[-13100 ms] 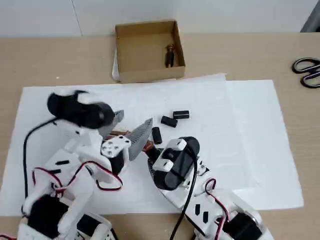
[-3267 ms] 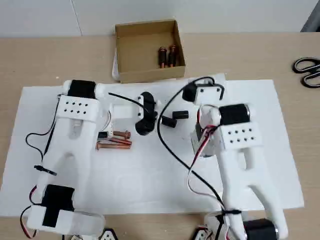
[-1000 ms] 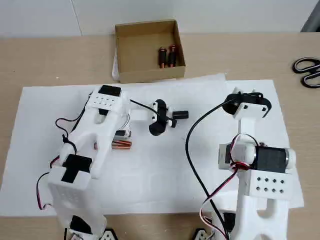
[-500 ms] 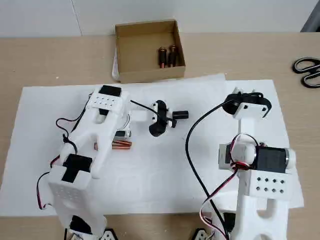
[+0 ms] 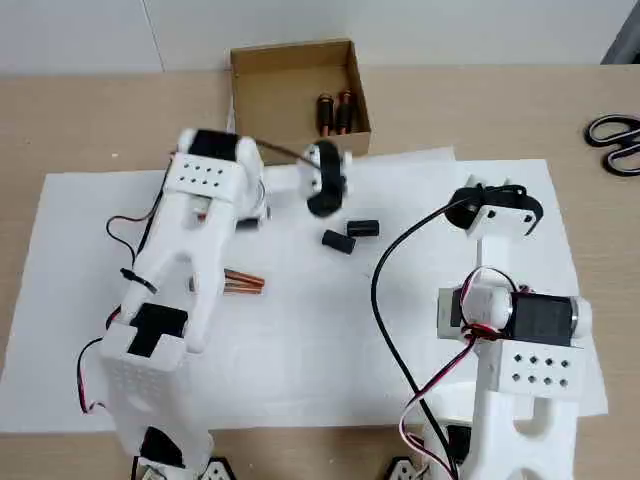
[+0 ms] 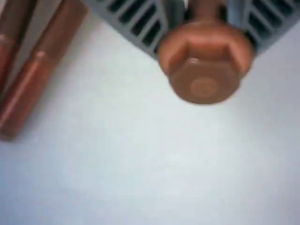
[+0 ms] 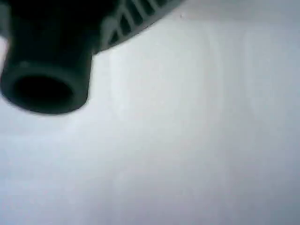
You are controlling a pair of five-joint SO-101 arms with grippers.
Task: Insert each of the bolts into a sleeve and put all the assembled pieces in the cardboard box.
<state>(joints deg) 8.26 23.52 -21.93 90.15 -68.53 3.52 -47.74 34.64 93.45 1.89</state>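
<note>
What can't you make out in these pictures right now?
- Left wrist view: held bolt's shank, hidden between the fingers; two loose bolts, cut off by the edge.
- Right wrist view: sleeve's far end, blurred into the dark mass beside the fingers.
- High view: scissors, cut off by the edge; loose bolts, partly under the left arm.

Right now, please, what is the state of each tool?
Left tool: closed on a copper hex-head bolt.
Right tool: closed on a black cylindrical sleeve.
</note>
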